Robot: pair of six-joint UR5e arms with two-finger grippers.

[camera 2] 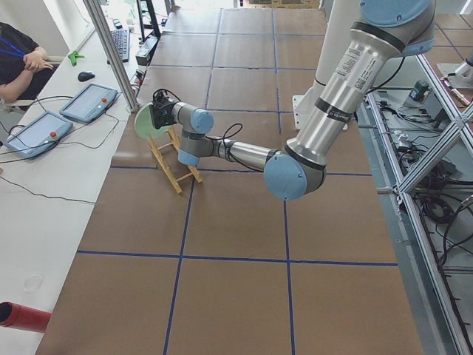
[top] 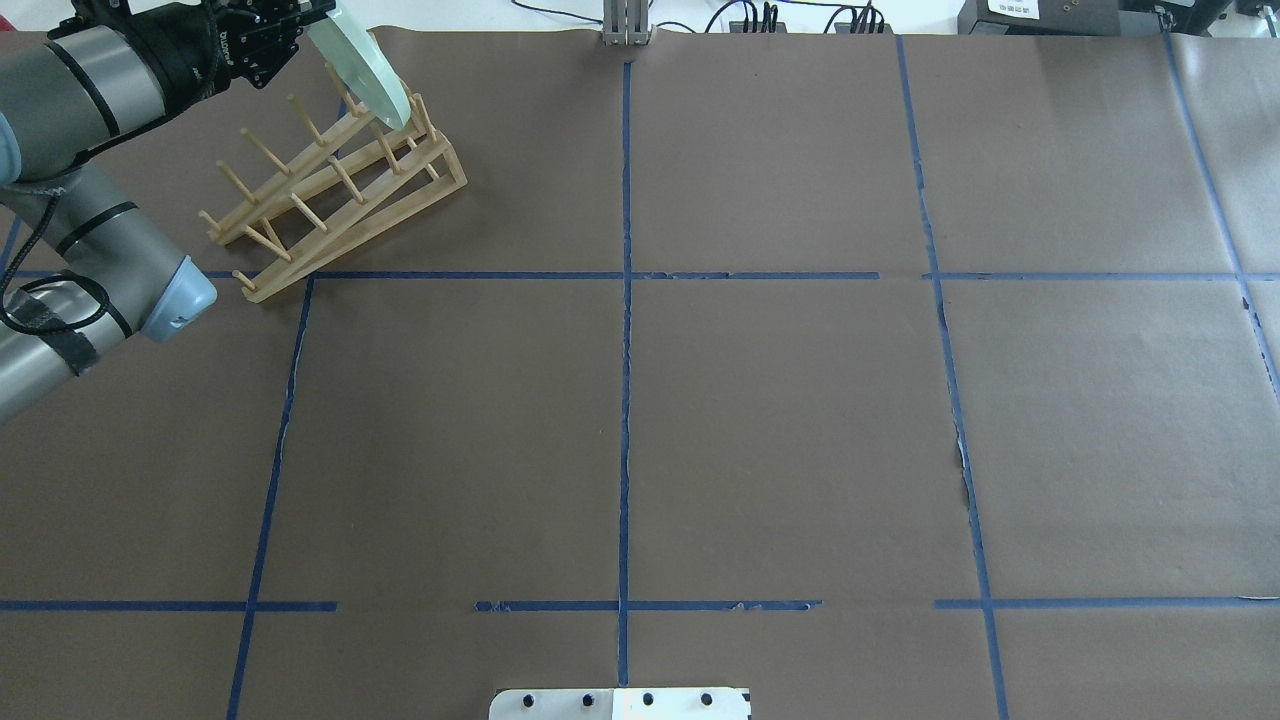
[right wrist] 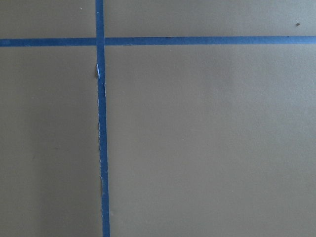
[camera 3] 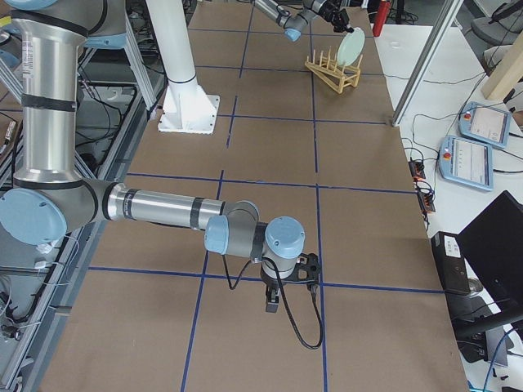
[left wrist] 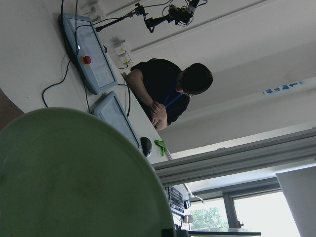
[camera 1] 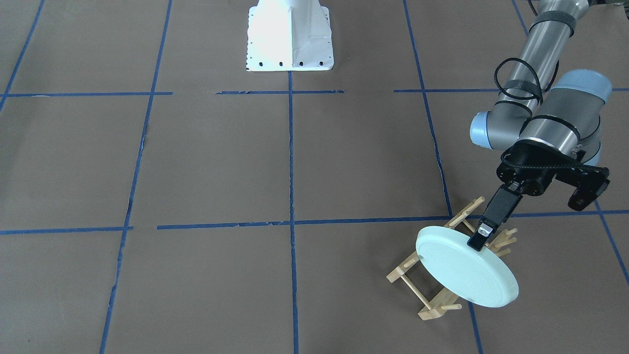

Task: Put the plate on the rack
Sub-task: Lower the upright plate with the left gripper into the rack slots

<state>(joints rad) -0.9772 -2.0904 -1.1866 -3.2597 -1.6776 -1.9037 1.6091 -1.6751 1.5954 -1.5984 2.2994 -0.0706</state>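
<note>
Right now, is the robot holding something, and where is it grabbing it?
Yes: the left gripper pinches the plate by its rim.

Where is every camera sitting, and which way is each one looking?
Front: across the table, facing the robot's base; left claw grips plate at rack.
Overhead: behind the robot, looking forward, down; left arm at left.
Left side: table's end; left arm near.
Right side: opposite end; right arm, right claw near.
Left wrist: sees plate, seated person; no arm.
Right wrist: looks down at table; no arm.
Shared: front and overhead show plate and rack.
</note>
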